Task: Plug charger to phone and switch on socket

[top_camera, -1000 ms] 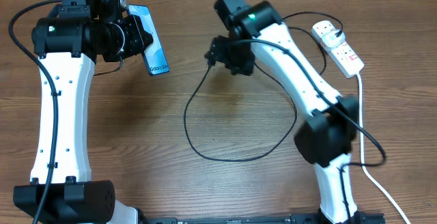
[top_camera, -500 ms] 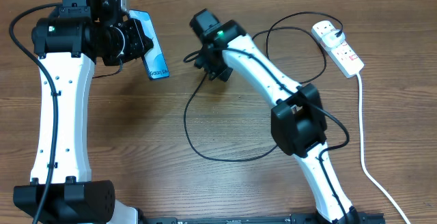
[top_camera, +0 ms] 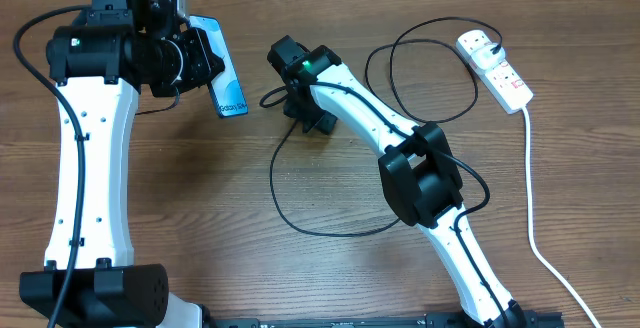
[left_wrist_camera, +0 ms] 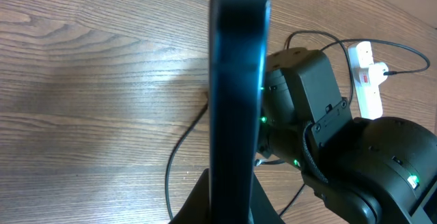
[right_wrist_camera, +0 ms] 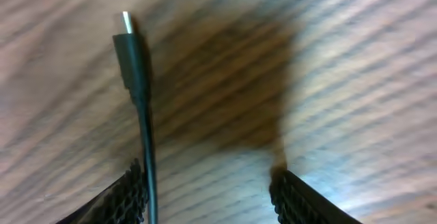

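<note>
My left gripper (top_camera: 197, 63) is shut on the phone (top_camera: 224, 70) and holds it lifted at the back left. In the left wrist view the phone (left_wrist_camera: 235, 94) stands edge-on between the fingers (left_wrist_camera: 198, 203). The charger's black cable (top_camera: 330, 231) loops over the table to a white plug (top_camera: 478, 40) in the socket (top_camera: 497, 70). Its connector tip (right_wrist_camera: 130, 50) lies on the wood, its cable running just inside the left finger (right_wrist_camera: 126, 197). My right gripper (top_camera: 303, 108) hangs open over that cable end, gripping nothing, to the right of the phone.
The socket's thick white cable (top_camera: 530, 198) runs down the right side toward the front edge. The socket (left_wrist_camera: 365, 80) also shows in the left wrist view, behind the right arm's black body (left_wrist_camera: 369, 162). Bare wood lies left of the cable loop.
My right gripper has come down close to the table, over the charger's connector end. The left arm and phone have stayed put.
</note>
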